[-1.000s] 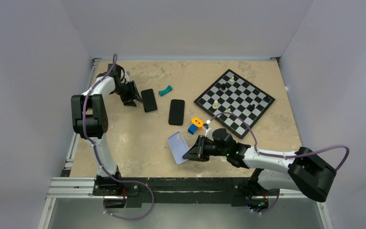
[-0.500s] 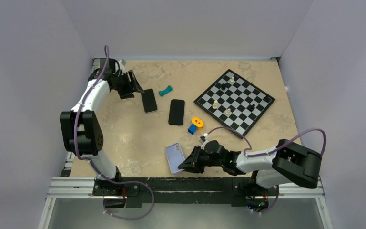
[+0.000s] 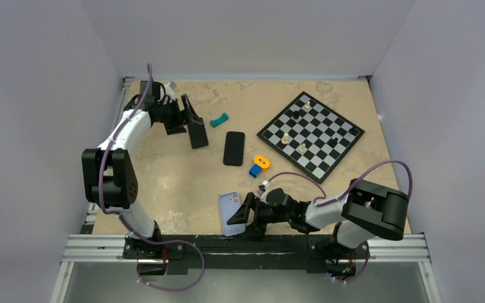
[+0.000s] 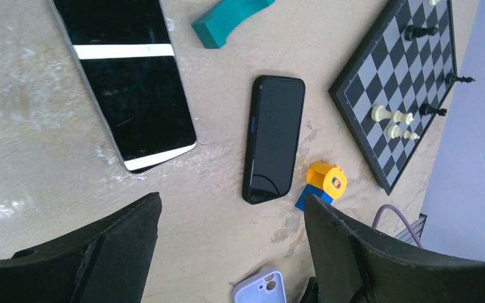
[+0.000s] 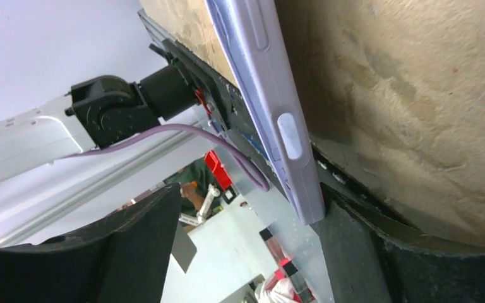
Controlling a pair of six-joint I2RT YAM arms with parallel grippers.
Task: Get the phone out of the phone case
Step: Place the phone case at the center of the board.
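Moved: lilac phone case point(image 3: 230, 214) slid lower, to the desk point(image 3: 164, 183) edge.
Right claw point(image 5: 252, 199): now open, beside the case.
Left claw point(image 4: 232, 202): open, upper left, near the phone point(image 4: 129, 88).

You're in a robot lab cell. Blank walls point(image 3: 50, 63) box the table point(image 3: 164, 183) around the right gripper point(image 3: 240, 218); aluminium framing point(image 3: 95, 243) runs behind it.

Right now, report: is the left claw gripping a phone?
No: the left claw gapes empty; the large phone and black phone lie beyond it.
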